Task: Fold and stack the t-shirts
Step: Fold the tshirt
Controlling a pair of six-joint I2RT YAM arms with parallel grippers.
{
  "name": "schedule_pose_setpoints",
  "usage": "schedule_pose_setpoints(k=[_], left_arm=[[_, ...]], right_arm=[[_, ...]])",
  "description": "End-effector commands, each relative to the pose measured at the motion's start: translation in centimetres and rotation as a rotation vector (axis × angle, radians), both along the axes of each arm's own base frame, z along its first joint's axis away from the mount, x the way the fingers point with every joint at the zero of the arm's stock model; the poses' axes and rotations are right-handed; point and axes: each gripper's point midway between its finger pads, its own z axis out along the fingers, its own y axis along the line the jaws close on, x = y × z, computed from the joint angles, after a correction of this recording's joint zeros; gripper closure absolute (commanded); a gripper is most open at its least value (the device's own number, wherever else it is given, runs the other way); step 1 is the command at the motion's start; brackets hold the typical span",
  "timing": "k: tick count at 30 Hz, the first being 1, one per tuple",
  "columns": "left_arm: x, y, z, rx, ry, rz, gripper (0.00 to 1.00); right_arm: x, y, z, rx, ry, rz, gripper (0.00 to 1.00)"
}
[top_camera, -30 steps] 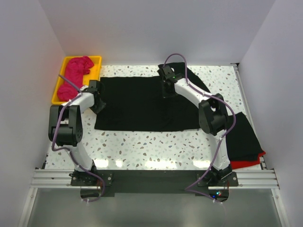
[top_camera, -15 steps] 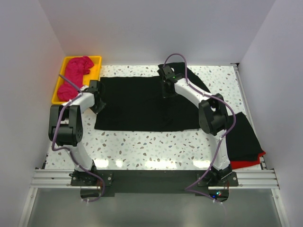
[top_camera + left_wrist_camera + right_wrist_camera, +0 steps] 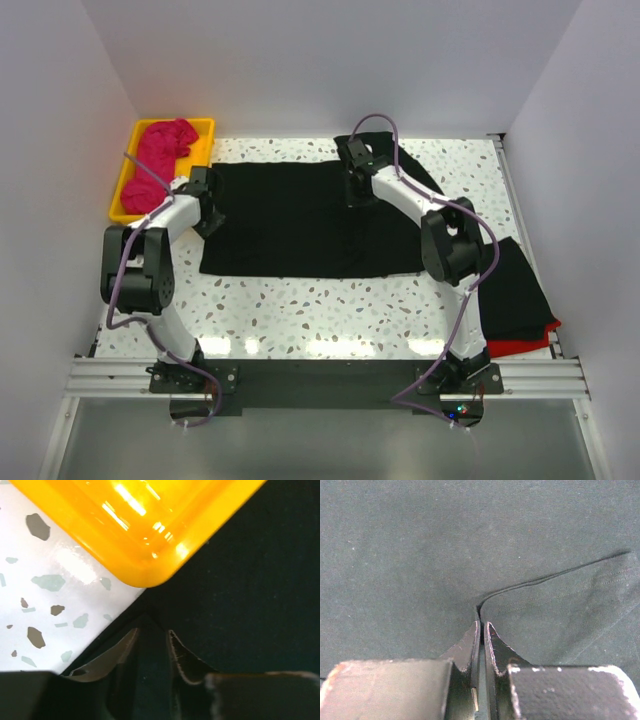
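Observation:
A large black t-shirt lies spread flat on the speckled table. My left gripper is at its left edge beside the yellow tray; in the left wrist view the gripper is slightly open at a corner fold of the black cloth. My right gripper is on the shirt's far part; in the right wrist view it pinches a hem edge of the black cloth. A magenta-pink t-shirt lies bunched in the tray. A folded black shirt lies on a red one at the right.
The yellow plastic tray stands at the far left corner; its rounded corner is just beyond my left fingers. White walls close in the table on three sides. A metal rail runs along the near edge.
Both grippers have shifted very slightly toward the far side, still on the black shirt. The shirt's outline is nearly unchanged.

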Motion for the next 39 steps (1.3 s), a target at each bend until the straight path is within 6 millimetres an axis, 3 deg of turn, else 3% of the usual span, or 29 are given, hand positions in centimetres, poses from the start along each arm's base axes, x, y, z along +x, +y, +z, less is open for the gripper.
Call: schedule_pose_setpoints(k=[1,6,24,39], left_arm=[[1.6,0.0,1.1,0.062,-0.021,0.020,0.66],[1.4,-0.6,-0.2,0.068,0.027,0.031,0.67],[0.3,-0.2,-0.8,0.102,0.069,0.047,0.73],[0.2,-0.4,-0.1,0.094,0.053,0.029,1.00]], right_arm=[[0.6,0.4,3.3,0.055,-0.070,-0.006,1.00],[0.5,0.5,3.1,0.060,-0.066,-0.002,1.00],[0.6,0.7,2.1,0.080,-0.042,0.003,1.00],[0.6,0.6,2.6,0.086,-0.051,0.001,1.00]])
